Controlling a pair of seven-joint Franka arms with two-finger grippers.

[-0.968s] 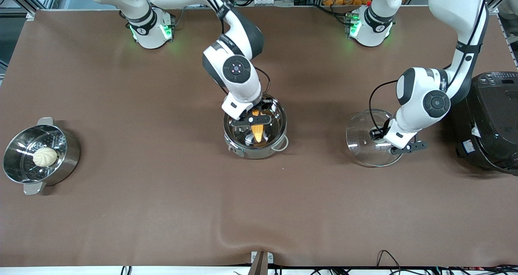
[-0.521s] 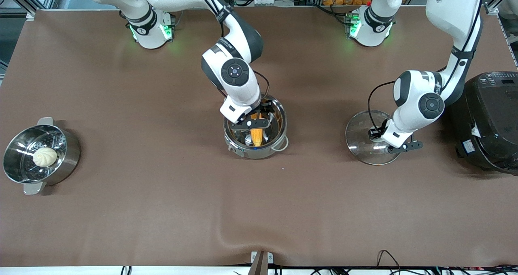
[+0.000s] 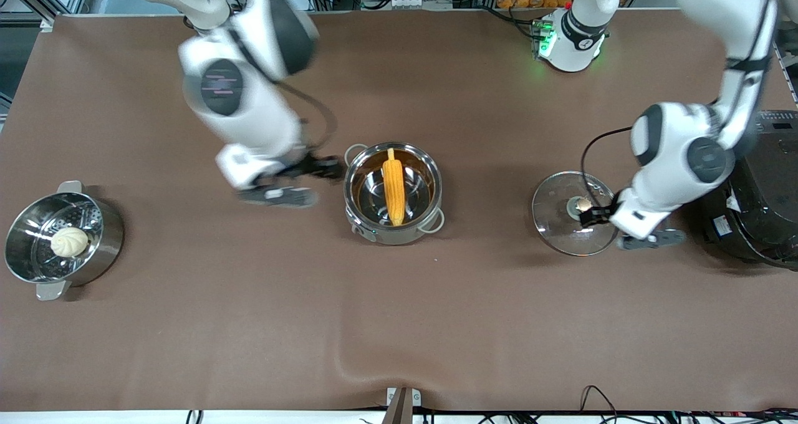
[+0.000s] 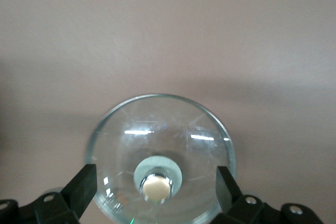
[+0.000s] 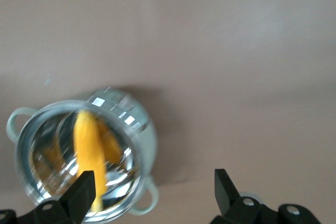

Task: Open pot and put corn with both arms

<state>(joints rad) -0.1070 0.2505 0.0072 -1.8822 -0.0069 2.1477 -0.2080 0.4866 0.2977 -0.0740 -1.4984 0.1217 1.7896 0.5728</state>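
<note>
With the corn [image 3: 392,186] lying in the pot [image 3: 393,193], long axis toward the camera, the lid [image 3: 573,212] rests beneath the left gripper [image 4: 155,182], jaws apart; the right gripper [image 5: 152,195], empty and apart, hangs beside the pot.

Yellow corn [image 3: 393,186] lies in the open steel pot [image 3: 393,231], tip pointing to twelve o'clock; the glass lid [image 3: 561,224] rests flat on the bench toward the left arm's end.

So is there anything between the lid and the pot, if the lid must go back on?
Nothing visible stands between them. The lid lies on the table toward the left arm's end, under the open left hand. The pot holds the corn.
</note>
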